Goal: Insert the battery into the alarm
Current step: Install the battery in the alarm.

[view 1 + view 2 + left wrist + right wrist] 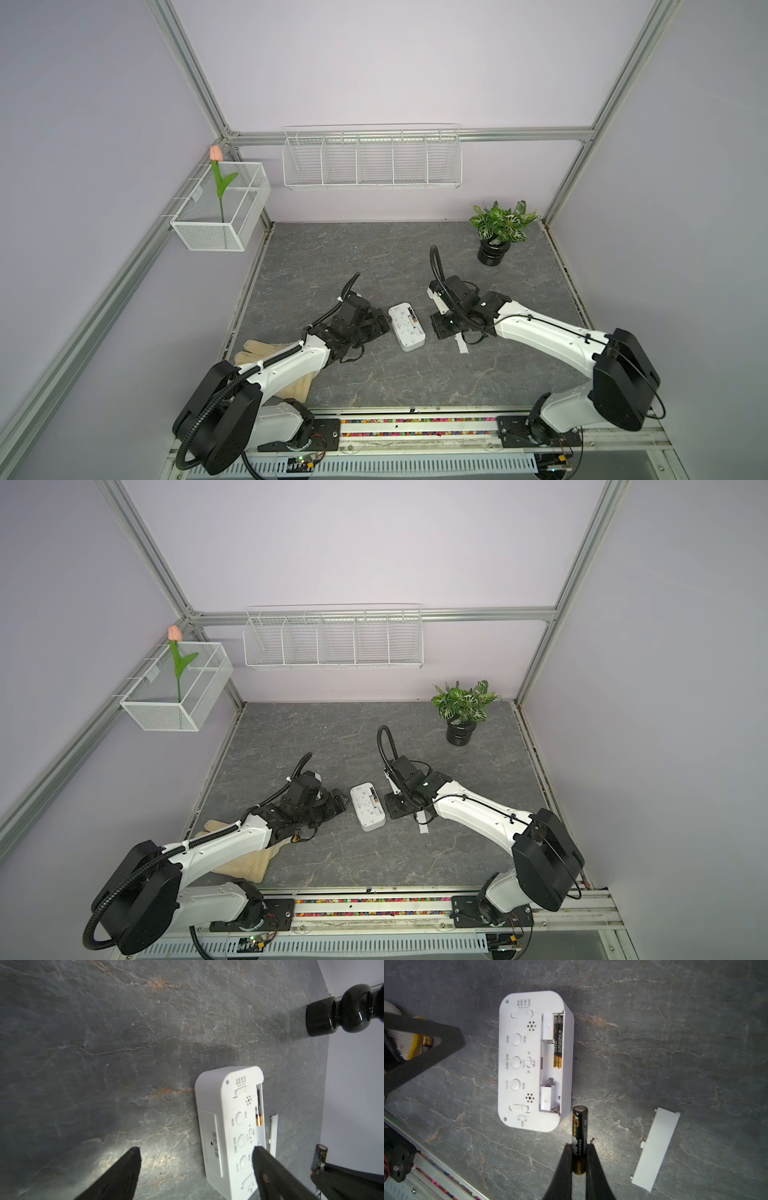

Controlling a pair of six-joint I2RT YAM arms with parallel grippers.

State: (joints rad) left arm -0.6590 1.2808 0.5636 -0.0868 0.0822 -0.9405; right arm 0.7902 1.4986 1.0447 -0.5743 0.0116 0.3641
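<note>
The white alarm [406,326] [367,806] lies face down mid-table, its back up and its battery slot uncovered. One battery [558,1045] [259,1118] sits in the far half of the slot; the near half is bare. My right gripper [579,1145] is shut on a second black-and-gold battery [579,1136] [320,1155], held just off the alarm's [533,1059] near corner, beside the slot's bare end. My left gripper [196,1149] stands open at the alarm's [230,1126] other side, with one finger overlapping its back and nothing held.
The thin white cover strip [656,1149] [461,345] lies on the table under my right arm. A potted plant [496,232] stands at the back right and a glove [282,374] lies under my left arm. Wire baskets [370,160] [220,208] hang on the walls.
</note>
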